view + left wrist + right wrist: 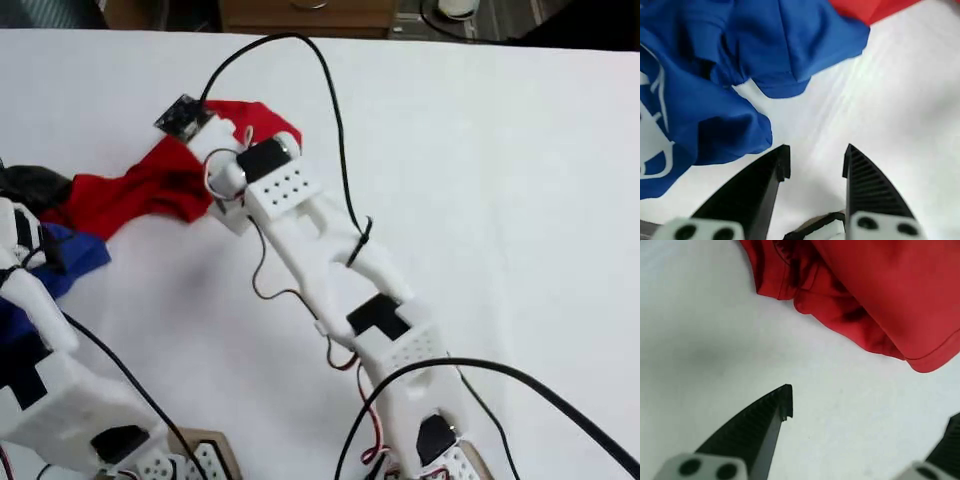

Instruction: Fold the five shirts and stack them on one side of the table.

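Observation:
A crumpled red shirt lies at the table's far left, with a blue shirt and a black shirt bunched beside it at the left edge. My right arm stretches across the table to the red shirt. In the right wrist view my right gripper hangs wide open over bare white table, just short of the red shirt's hem. My left gripper is open too, empty, close to the blue shirt with its white print. A corner of the red shirt shows beyond.
The white table stretches wide to the right and far side. Black cables loop over the right arm and trail across the near side. The left arm's base sits at the near left corner.

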